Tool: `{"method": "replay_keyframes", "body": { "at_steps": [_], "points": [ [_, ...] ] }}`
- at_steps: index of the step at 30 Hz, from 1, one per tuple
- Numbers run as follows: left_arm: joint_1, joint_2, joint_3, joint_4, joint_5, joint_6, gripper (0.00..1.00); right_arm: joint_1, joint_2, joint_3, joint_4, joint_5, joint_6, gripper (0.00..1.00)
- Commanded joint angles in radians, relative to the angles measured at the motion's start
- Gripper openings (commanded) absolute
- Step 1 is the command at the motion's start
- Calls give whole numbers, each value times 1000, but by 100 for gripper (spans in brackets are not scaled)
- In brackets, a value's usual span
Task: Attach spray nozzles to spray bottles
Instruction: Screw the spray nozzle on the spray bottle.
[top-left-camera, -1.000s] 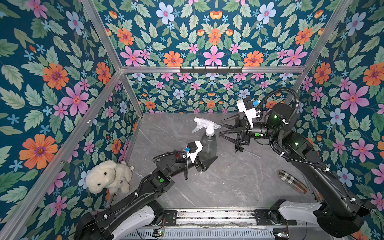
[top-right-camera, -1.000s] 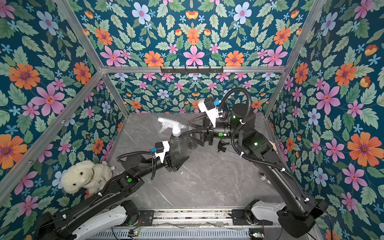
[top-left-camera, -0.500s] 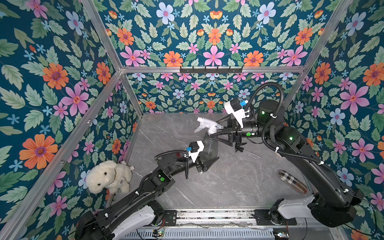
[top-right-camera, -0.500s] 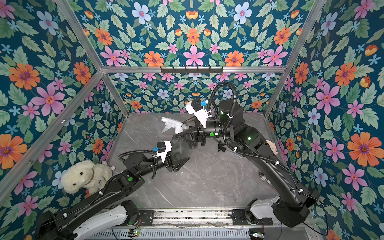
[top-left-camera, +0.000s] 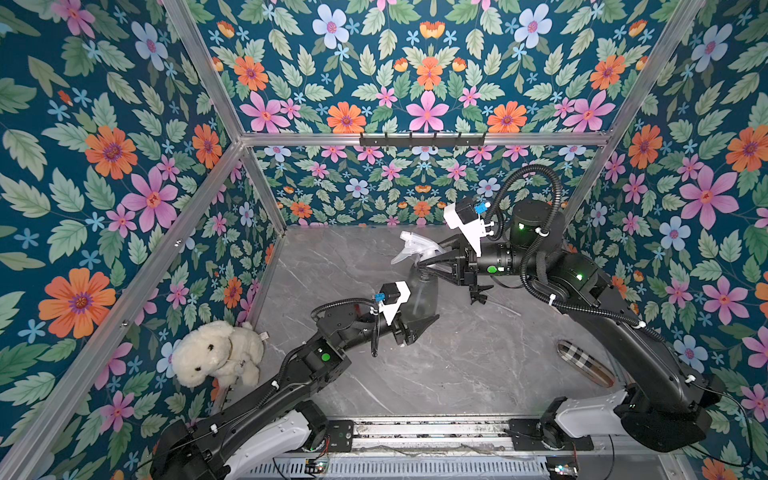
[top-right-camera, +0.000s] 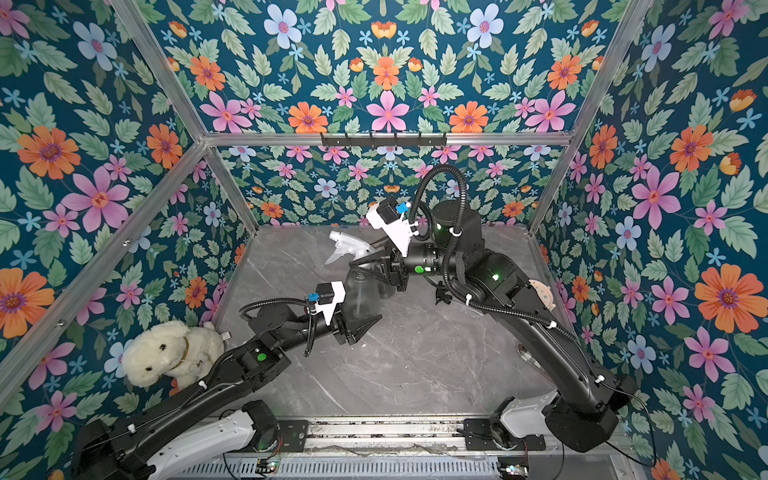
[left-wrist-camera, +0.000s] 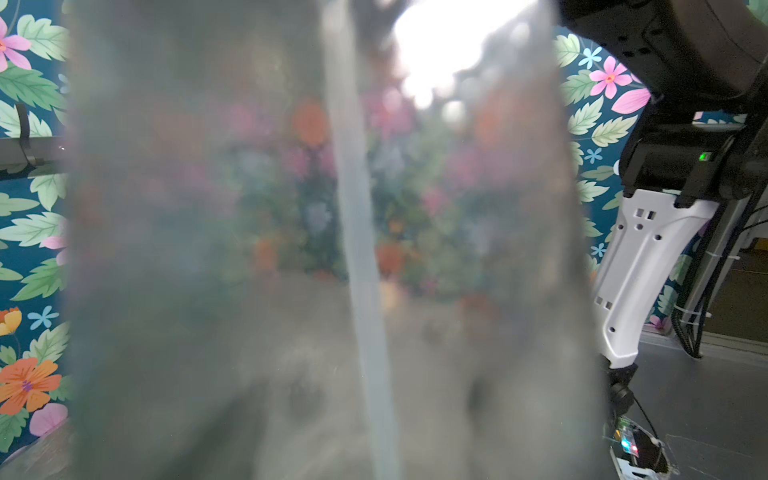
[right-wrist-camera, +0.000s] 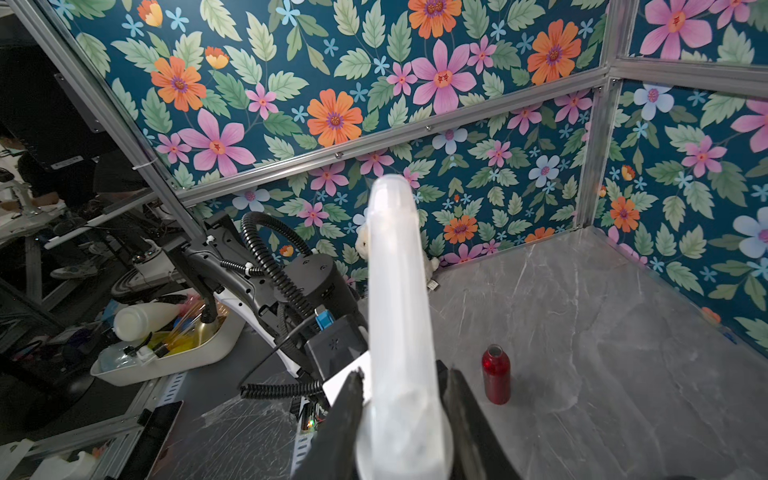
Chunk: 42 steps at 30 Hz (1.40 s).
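A grey spray bottle (top-left-camera: 424, 293) is held upright at the rear middle of the marbled worktop (top-left-camera: 457, 374). Its lower body is clamped between the left jaws, which are spread just wide enough to span it. A whitish spray nozzle (top-left-camera: 414, 248) is seated on the bottle's neck, and its dip tube (left-wrist-camera: 361, 249) is seen running down inside the bottle in the left wrist view. The nozzle's base is gripped by the right jaws, closed narrowly against both of its sides. Whether it is threaded home cannot be told.

The front half of the worktop is left open. At the left edge a plush toy (top-left-camera: 216, 353) is lodged against the wall. A black spray nozzle (top-left-camera: 478, 296) is laid near the bottle, under the right wrist. A checked oval object (top-left-camera: 586, 362) is placed near the right edge, beside the right arm. A red bottle (right-wrist-camera: 496, 380) is stood upright and uncapped on bare worktop, well apart from the walls.

Counted: one grey bottle, one red bottle, one whitish nozzle, one black nozzle, one toy, one checked object.
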Motion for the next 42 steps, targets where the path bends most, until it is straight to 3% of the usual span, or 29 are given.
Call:
{"method": "replay_keyframes", "body": {
  "at_steps": [1,8,15,22,28,32,36,42],
  "points": [
    [0,-14,-5,49,-44,-10,0,20,-17,-46,54,38,14,21],
    [0,-22,-6,68,-189,-10,0,125,-38,-115,92,251,1,16],
    [-1,-28,-3,114,-329,-1,0,281,-41,-234,215,632,66,17],
    [-12,-4,12,117,-430,13,0,420,74,-198,189,1010,234,18],
    [-36,16,17,120,-528,35,0,519,156,-165,226,1262,236,19],
    [-43,23,20,117,-533,35,0,524,181,-151,241,1303,233,21],
    [-43,21,19,109,-535,33,0,524,146,-165,326,1240,123,25],
    [-43,20,15,104,-521,30,0,524,152,-102,252,1184,50,39]
  ]
}}
